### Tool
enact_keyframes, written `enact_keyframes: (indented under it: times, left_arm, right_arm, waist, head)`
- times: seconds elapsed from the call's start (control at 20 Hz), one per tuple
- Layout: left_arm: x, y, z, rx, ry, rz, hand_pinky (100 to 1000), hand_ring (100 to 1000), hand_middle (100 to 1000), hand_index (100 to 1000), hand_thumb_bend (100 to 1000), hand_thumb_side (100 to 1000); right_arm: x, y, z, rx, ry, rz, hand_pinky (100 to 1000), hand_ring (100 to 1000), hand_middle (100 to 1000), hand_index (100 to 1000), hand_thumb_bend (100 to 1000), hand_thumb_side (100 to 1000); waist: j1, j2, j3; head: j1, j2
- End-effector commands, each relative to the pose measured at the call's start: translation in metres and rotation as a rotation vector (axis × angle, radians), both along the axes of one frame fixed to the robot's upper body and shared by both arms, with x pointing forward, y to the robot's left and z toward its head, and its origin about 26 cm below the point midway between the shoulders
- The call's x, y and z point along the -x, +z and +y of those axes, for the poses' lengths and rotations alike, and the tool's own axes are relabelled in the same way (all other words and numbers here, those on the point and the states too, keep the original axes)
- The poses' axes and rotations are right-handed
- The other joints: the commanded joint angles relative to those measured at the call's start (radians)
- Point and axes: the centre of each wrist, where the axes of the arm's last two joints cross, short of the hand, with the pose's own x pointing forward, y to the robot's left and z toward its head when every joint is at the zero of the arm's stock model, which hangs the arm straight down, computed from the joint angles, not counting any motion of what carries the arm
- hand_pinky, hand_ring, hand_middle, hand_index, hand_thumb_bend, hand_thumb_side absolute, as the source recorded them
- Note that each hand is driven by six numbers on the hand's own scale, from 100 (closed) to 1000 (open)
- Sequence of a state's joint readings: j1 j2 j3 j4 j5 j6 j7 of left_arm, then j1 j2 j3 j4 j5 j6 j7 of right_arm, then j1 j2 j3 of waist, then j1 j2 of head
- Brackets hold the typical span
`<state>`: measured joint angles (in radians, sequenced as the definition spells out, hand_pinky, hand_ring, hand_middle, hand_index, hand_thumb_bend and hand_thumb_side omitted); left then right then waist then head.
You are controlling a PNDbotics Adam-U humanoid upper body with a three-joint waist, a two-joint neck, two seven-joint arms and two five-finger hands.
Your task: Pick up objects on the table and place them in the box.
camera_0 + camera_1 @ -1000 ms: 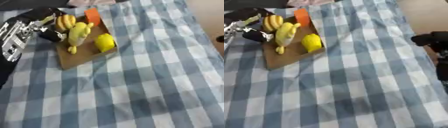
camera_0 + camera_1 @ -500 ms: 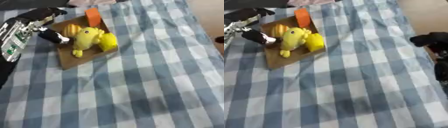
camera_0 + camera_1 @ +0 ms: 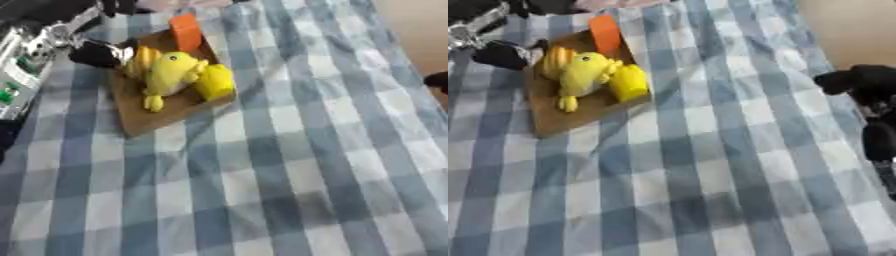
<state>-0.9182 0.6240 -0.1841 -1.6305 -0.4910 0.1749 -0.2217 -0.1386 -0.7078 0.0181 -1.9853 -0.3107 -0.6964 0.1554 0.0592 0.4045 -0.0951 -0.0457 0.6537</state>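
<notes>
Cardboard-brown box (image 3: 140, 122), shallow and open, lies at the far left of the blue-and-white checked cloth (image 3: 289, 165) and holds a yellow duck toy (image 3: 168, 75), a yellow lemon-like piece (image 3: 215, 82) just beside it, an orange block (image 3: 185, 31) at the far rim and a yellow-orange item (image 3: 140, 59) by the left hand (image 3: 98, 52). That hand sits at the box's left edge; whether its fingers are released or clenched cannot be told, and the same goes for the right hand (image 3: 866, 85), which hangs off the cloth's right side. Judged stage: depositing, with no loose object visible on the cloth, so the next move calls for withdrawing the left hand clear of the box
</notes>
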Motion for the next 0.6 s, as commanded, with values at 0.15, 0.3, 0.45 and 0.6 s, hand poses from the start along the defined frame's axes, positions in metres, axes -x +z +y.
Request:
enact_keyframes:
  times: [0.15, 0.3, 0.45, 0.6]
  left_arm:
    - [0.085, 0.037, 0.024, 0.472, -0.194, -0.373, 920, 783, 771, 856, 100, 561]
    - [0.085, 0.015, 0.048, 0.696, -0.280, -0.469, 915, 781, 767, 864, 100, 547]
    - [0.081, -0.028, 0.067, 0.828, -0.287, -0.475, 922, 783, 775, 881, 100, 562]
    - [0.081, -0.071, 0.075, 0.892, -0.268, -0.424, 925, 776, 767, 880, 100, 587]
  right_arm:
    - [0.004, 0.007, -0.008, -0.007, -0.026, -0.024, 845, 814, 698, 851, 100, 470]
    - [0.006, 0.006, -0.011, -0.020, -0.034, -0.024, 844, 817, 706, 853, 100, 470]
    - [0.007, 0.005, -0.013, -0.032, -0.037, -0.029, 844, 822, 717, 856, 100, 470]
    - [0.008, 0.005, -0.014, -0.042, -0.036, -0.032, 843, 822, 720, 870, 100, 470]
  waist:
    - [-0.014, -0.046, 0.026]
    - [-0.030, -0.063, 0.048]
    - [-0.047, -0.080, 0.067]
    - [-0.064, -0.094, 0.083]
  head:
    - [-0.057, 0.018]
    - [-0.083, 0.026]
    - [-0.103, 0.035]
    - [-0.122, 0.048]
